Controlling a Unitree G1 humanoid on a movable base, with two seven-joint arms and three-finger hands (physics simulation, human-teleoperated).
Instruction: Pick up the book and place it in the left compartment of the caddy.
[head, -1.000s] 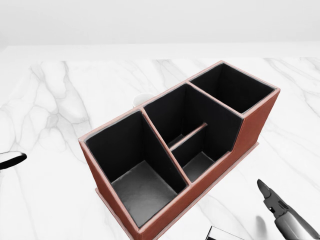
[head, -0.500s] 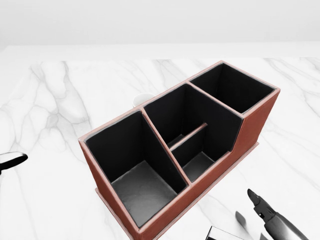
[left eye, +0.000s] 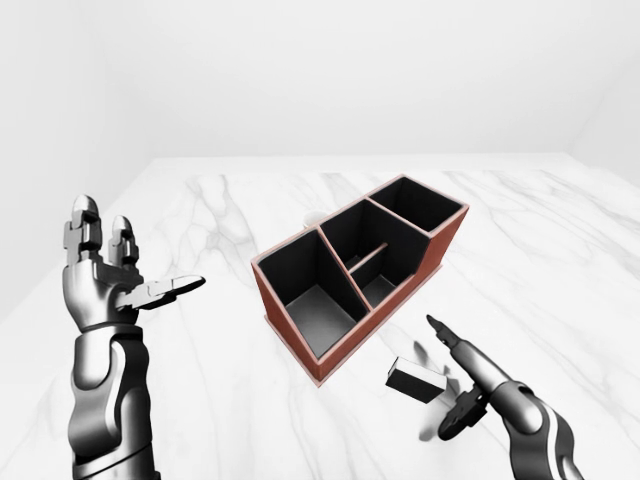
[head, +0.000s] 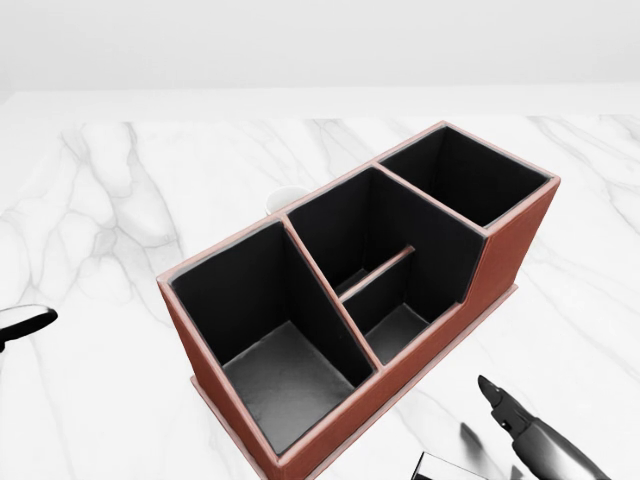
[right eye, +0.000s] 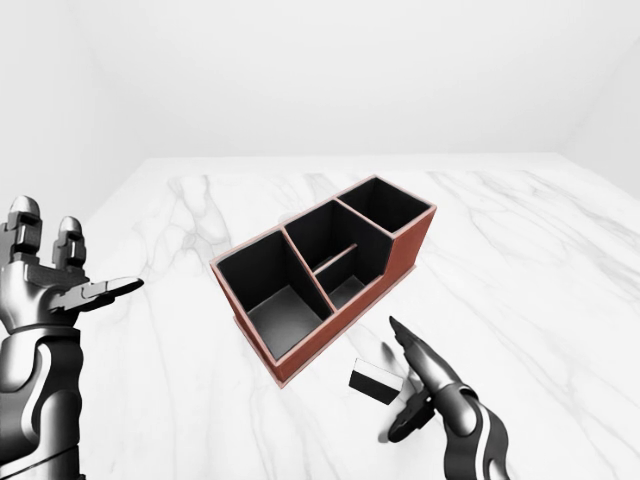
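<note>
The book (left eye: 416, 380) lies flat on the marble desk (left eye: 560, 260), just below the red caddy (left eye: 357, 272) in the left-eye view. The right hand (left eye: 458, 385) hovers beside it, fingers spread. The left hand (left eye: 110, 275) is raised, fingers splayed, well apart.

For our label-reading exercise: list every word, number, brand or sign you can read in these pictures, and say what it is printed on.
None: no readable text shows in any view.
The caddy has plain red walls with black lining.
The book shows only blank dark and pale faces.
The marble table and both hands, left hand and right hand, carry no markings.
</note>
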